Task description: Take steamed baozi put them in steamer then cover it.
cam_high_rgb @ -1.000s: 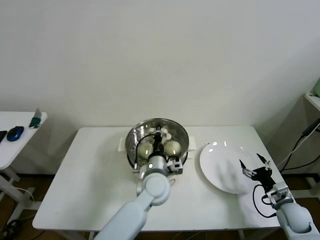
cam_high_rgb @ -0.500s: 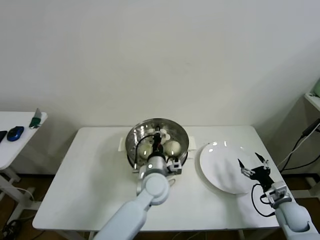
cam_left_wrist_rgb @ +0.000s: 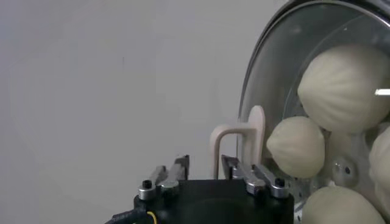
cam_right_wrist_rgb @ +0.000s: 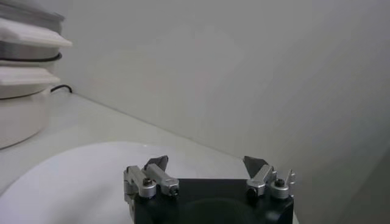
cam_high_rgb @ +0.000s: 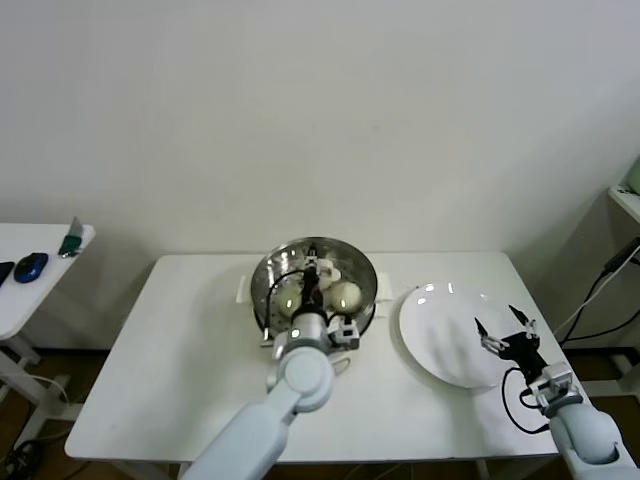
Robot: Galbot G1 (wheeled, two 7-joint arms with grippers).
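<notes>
Left gripper (cam_left_wrist_rgb: 204,170) sat right over the cream-white bar handle (cam_left_wrist_rgb: 234,143) of the round clear glass cover (cam_left_wrist_rgb: 304,79) with metal rim; fingers (cam_left_wrist_rgb: 177,170) were parted a little, one on each side of the handle and apart from it, so nothing was gripped, likely a release since the cover rested on the round shiny steel steamer (cam_high_rgb: 315,278) on its white pot base. Beneath the gripper, through the glass, small pleated cream-white steamed baozi (cam_left_wrist_rgb: 344,85) lay inside the basket; from the head camera two showed clearly. Cover on and buns in, so the task looked nearly finished; next call probably just lifting clear without knocking the handle. Right gripper (cam_high_rgb: 503,336) hung parked, well apart, over the near edge of the flat white round plate (cam_high_rgb: 440,330), jaws spread wide, holding nothing.
</notes>
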